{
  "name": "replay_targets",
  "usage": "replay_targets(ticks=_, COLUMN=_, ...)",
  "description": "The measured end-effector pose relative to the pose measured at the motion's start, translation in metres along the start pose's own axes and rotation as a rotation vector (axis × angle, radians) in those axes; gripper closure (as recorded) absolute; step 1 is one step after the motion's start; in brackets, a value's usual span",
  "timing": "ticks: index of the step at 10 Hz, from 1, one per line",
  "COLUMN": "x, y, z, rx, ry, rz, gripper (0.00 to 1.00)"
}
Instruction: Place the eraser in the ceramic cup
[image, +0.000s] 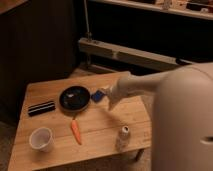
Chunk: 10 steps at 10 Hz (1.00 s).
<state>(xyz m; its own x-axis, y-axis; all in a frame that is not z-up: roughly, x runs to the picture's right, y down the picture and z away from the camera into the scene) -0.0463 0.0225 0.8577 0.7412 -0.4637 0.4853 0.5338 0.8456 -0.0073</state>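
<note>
The eraser (41, 107), a long black block with pale stripes, lies flat near the left edge of the wooden table (100, 127). In front of it, at the front left corner, the white ceramic cup (41, 139) stands upright and looks empty. My gripper (109, 101) hangs over the middle of the table beside a flat blue piece (98, 95), well to the right of the eraser and cup. It is open and holds nothing. The pale arm (145, 85) reaches in from the right.
A round black pan (74, 98) sits between the eraser and the blue piece. An orange carrot (75, 131) lies in front of the pan. A slim pale can (123, 137) stands near the front right edge. The arm's bulky body (182, 125) fills the right side.
</note>
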Motion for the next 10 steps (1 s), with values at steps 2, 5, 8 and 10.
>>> replay_targets(ticks=2, x=0.001, y=-0.038, z=0.034, rx=-0.074, ry=0.038, rz=-0.093, gripper=0.20)
replay_targets(ticks=5, x=0.001, y=-0.062, z=0.051, rx=-0.117, ry=0.069, rz=-0.149, gripper=0.20)
replay_targets(ticks=8, x=0.005, y=-0.061, z=0.049, rx=-0.119, ry=0.075, rz=-0.150, gripper=0.20)
replay_targets(ticks=10, x=0.005, y=-0.062, z=0.049, rx=-0.118, ry=0.072, rz=-0.149, gripper=0.20)
